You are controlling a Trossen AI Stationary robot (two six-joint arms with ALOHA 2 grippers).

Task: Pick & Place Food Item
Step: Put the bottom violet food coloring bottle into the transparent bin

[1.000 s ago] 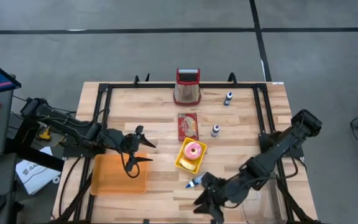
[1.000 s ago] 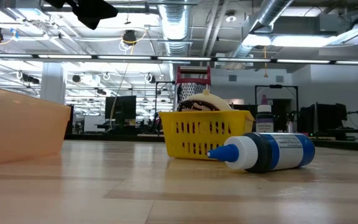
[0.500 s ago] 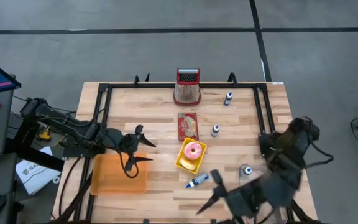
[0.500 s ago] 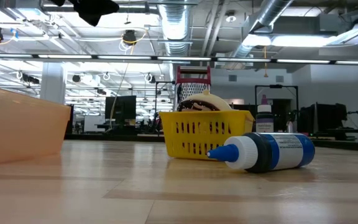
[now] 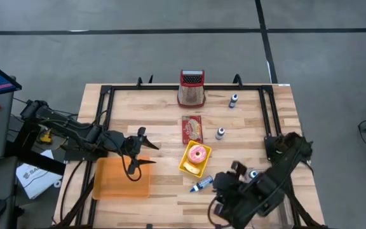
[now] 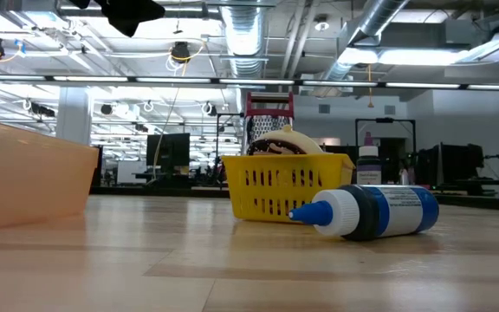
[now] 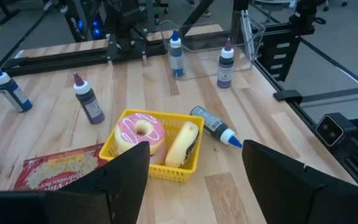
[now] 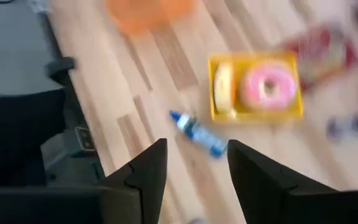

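A yellow basket (image 5: 196,159) stands mid-table. In it lie a pink-iced donut (image 7: 140,134) and a pale long pastry (image 7: 183,144). My left gripper (image 5: 142,153) hovers open between the basket and an orange tray (image 5: 122,177), pointing toward the basket, with nothing between its fingers. My right gripper (image 8: 196,152) hangs open above the table's near right part. It looks down on the basket (image 8: 257,87) and a lying blue bottle (image 8: 197,133) and holds nothing.
A red grater (image 5: 192,87) stands at the far edge, with a popcorn packet (image 5: 192,129) before it. Small bottles (image 5: 234,100) (image 5: 220,133) (image 5: 251,173) stand to the right. The blue bottle (image 5: 202,185) lies just near of the basket. A black frame rail (image 5: 269,121) borders the table.
My right arm has folded back from the table's near edge. Its gripper has tipped from nearly level to pointing steeply down, staying open. The left arm and the objects have kept still.
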